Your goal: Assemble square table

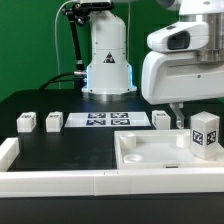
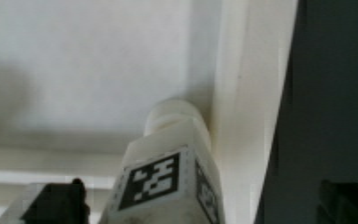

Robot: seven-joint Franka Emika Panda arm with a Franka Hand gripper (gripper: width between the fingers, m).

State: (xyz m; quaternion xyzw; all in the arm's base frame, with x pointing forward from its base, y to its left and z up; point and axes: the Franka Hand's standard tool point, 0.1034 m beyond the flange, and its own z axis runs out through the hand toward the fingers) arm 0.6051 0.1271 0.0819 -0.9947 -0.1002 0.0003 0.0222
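The square table's top [image 1: 140,152] is a white rimmed tray at the front of the exterior view's right. One white tagged leg [image 1: 205,133] stands upright in its right corner. My gripper [image 1: 190,116] hangs just above and around that leg. In the wrist view the leg [image 2: 167,165] rises between my dark fingers [image 2: 55,203], with a gap on each side, over the tray's inner floor [image 2: 87,80]. The gripper [image 2: 194,207] is open and touches nothing. Three more legs [image 1: 27,122] [image 1: 53,121] [image 1: 161,119] lie in a row on the black table behind the tray.
The marker board [image 1: 105,120] lies flat between the loose legs, in front of the arm's white base [image 1: 107,60]. White border rails run along the exterior view's left [image 1: 8,150] and front [image 1: 60,182] edges. A dark strip [image 2: 336,90] borders the tray's rim.
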